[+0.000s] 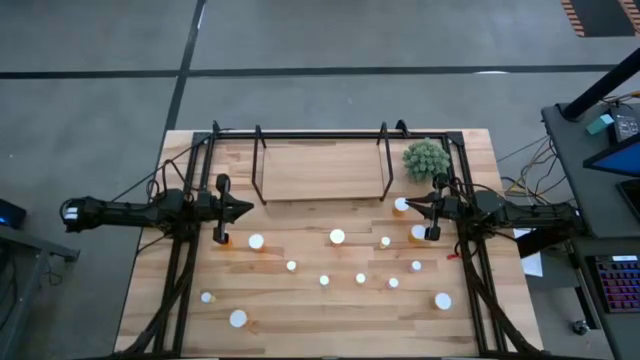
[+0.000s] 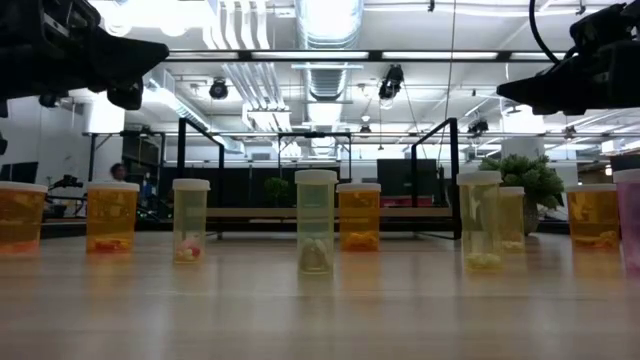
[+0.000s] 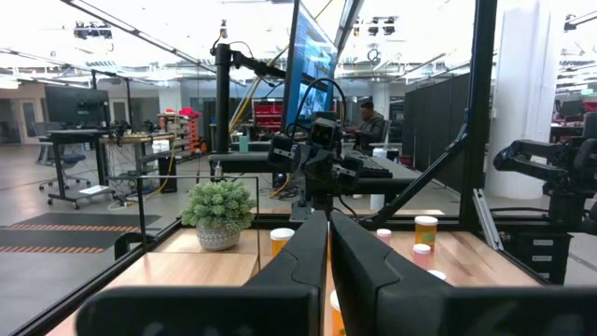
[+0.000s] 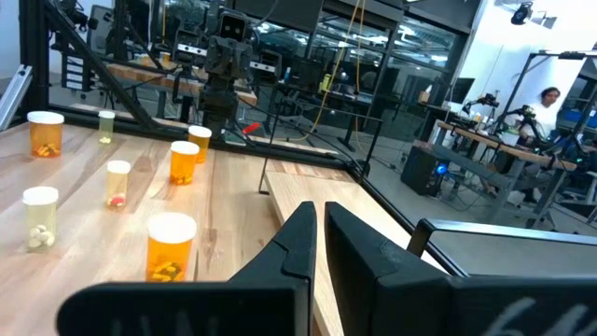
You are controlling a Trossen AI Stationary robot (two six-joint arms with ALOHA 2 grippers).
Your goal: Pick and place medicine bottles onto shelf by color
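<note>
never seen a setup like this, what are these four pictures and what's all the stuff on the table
It is one moment seen by four cameras: overhead, table level, and one on each arm's wrist. Two dark robot arms reach in from the table's sides. The left end effector and right end effector each have two fingers, nearly closed, holding nothing. Small white-capped medicine bottles stand scattered on the wooden table, some orange, some pale. Behind them is an empty shelf with black uprights, and beside it a small green plant.

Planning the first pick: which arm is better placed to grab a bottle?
Right, narrowly. The right gripper hangs between two bottles: one beside the shelf, another. The left gripper has two close too, but hangs higher.
</note>
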